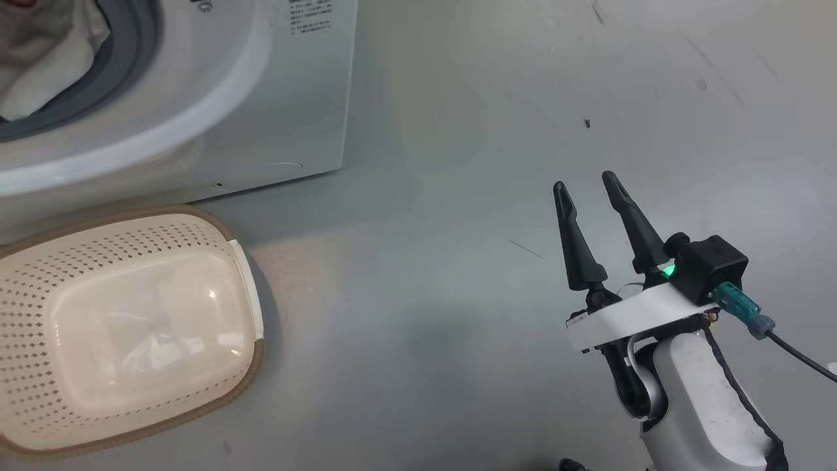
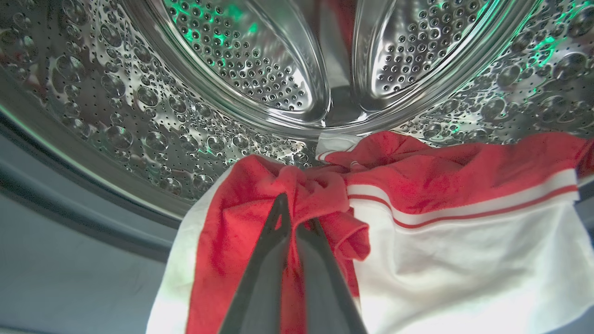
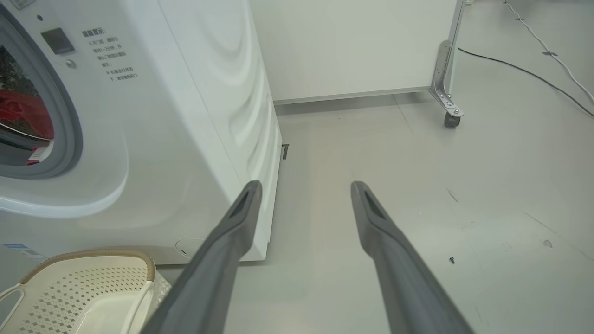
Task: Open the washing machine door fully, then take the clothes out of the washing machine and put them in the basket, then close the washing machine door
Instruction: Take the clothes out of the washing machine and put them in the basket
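Inside the steel drum [image 2: 153,116] of the washing machine [image 1: 281,91], my left gripper [image 2: 292,213] is shut on a bunched fold of the red and white clothes [image 2: 417,195]. White and red cloth [image 1: 46,59] also shows at the machine's opening in the head view, and a red garment [image 3: 23,116] shows behind the grey gasket [image 3: 69,134] in the right wrist view. The cream basket [image 1: 131,327] stands empty on the floor in front of the machine. My right gripper [image 1: 585,183] hovers open over bare floor to the right of the machine. The washing machine door is out of view.
Grey floor stretches to the right of the machine. A white panel on a caster wheel [image 3: 450,118] stands behind the machine's side. Cables [image 3: 533,74] run across the floor at the far right. A small dark screw [image 3: 451,260] lies on the floor.
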You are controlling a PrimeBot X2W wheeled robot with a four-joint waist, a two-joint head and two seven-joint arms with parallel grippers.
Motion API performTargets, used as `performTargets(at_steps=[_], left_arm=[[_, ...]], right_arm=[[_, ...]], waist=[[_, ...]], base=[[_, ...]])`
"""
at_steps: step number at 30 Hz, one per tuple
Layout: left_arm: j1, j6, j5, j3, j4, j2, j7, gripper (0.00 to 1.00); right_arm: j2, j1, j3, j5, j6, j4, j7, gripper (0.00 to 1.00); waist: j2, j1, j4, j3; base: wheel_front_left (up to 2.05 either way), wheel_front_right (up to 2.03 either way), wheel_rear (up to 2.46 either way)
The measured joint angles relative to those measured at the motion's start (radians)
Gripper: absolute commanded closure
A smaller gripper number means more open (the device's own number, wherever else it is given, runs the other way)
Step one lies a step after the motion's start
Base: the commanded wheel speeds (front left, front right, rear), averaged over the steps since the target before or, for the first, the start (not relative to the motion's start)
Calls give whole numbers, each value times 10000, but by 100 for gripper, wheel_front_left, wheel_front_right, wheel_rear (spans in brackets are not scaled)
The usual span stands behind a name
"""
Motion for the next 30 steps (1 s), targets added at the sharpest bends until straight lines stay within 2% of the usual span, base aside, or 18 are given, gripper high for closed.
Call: performTargets(at_steps=[19,30], left_arm=[[2048,-823,-738,21,510,-1181,-2288,100],[2999,-1310,-740,-171,305,-1321,-2696,100]], right_arm=[[-19,864,-382,-405,35,412,0,0],[-35,1296,-508,-497,111,533,0,0]], waist=[[0,0,954,-1613],[0,-1,1546,-2549]], base=[[0,0,0],[0,0,0]])
